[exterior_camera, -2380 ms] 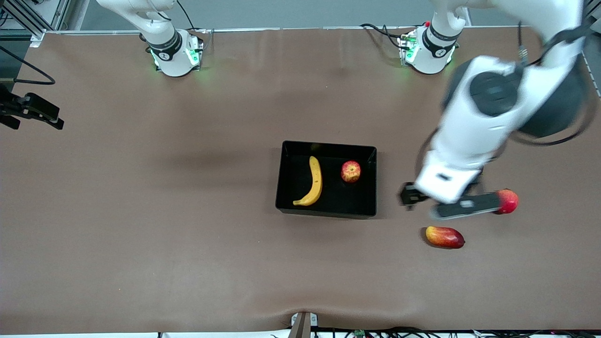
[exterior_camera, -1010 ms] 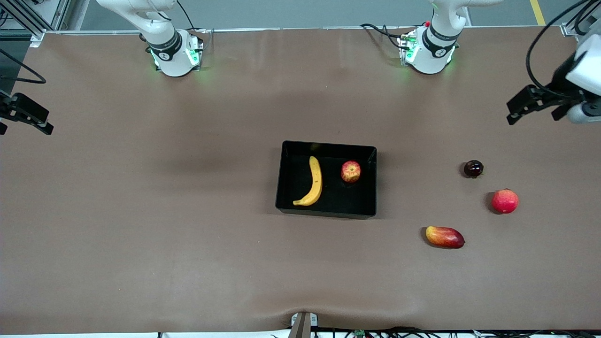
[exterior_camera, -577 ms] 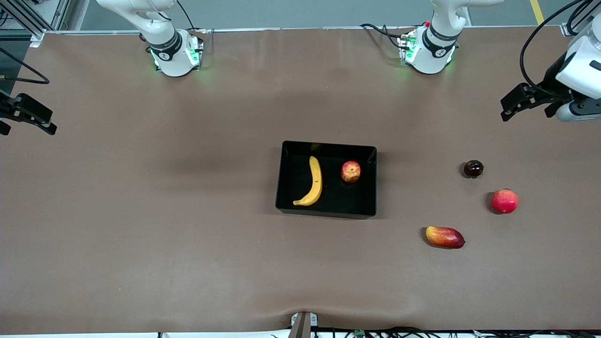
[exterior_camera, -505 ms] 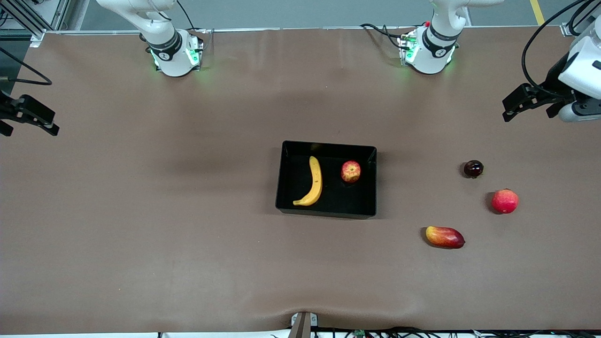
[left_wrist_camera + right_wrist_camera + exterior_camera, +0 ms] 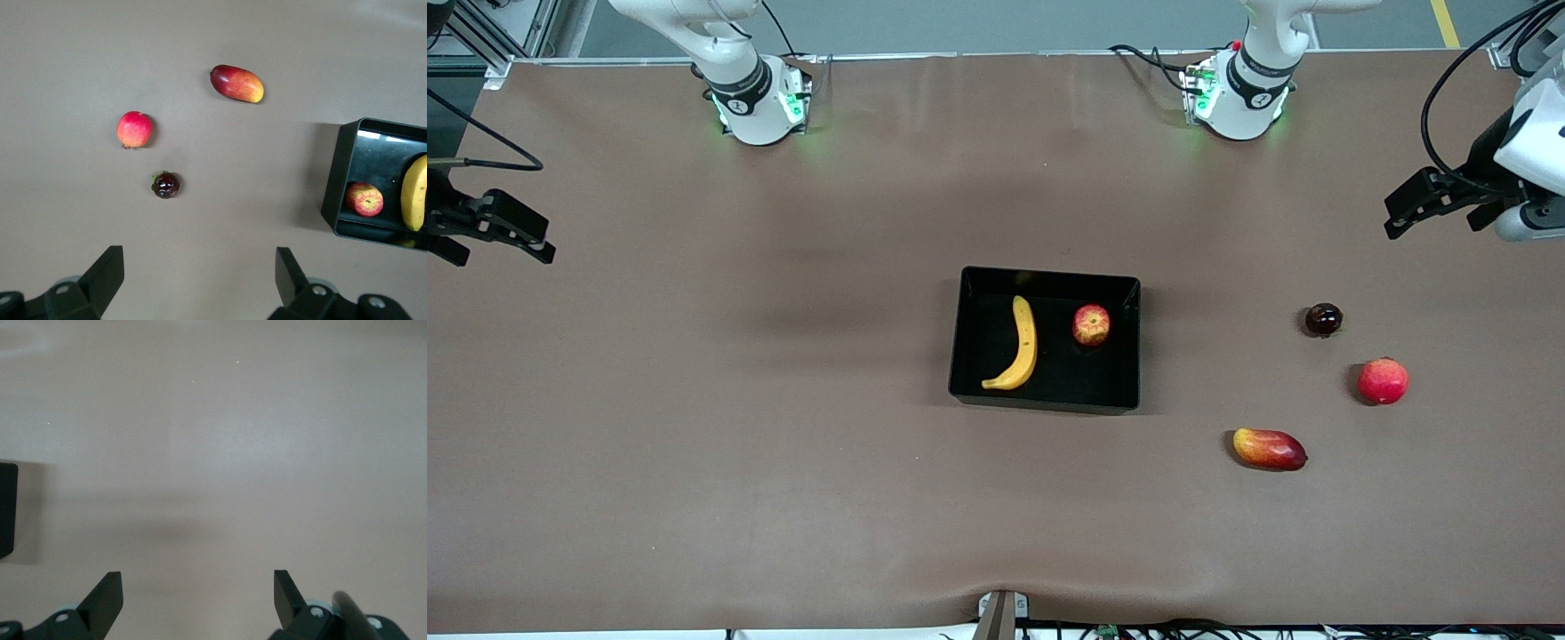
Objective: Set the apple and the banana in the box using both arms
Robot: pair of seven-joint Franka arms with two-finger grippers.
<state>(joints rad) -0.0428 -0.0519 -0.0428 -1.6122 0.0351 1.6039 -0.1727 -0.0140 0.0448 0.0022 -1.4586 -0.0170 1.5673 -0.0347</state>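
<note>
The black box (image 5: pixel 959 338) stands mid-table. The yellow banana (image 5: pixel 1021 345) and the small red-yellow apple (image 5: pixel 1091 324) lie inside it, apart from each other. The left wrist view shows the box (image 5: pixel 337 187) with the apple (image 5: pixel 364 199) and the banana (image 5: pixel 415 192) in it. My left gripper (image 5: pixel 1400 212) (image 5: pixel 199 267) is open and empty, up over the bare table at the left arm's end. My right gripper (image 5: pixel 529 242) (image 5: pixel 198 590) is open and empty, up over the bare table at the right arm's end. A corner of the box (image 5: pixel 7 510) shows in the right wrist view.
Three other fruits lie on the table between the box and the left arm's end: a dark round fruit (image 5: pixel 1323 319) (image 5: pixel 165 185), a pinkish-red round fruit (image 5: pixel 1383 380) (image 5: pixel 134 129) and an elongated red-yellow fruit (image 5: pixel 1269 448) (image 5: pixel 237 83).
My left arm has swung up and away from the fruits to the left arm's end of the table, uncovering the dark round fruit. My right gripper has shifted slightly. The fruits have not moved.
</note>
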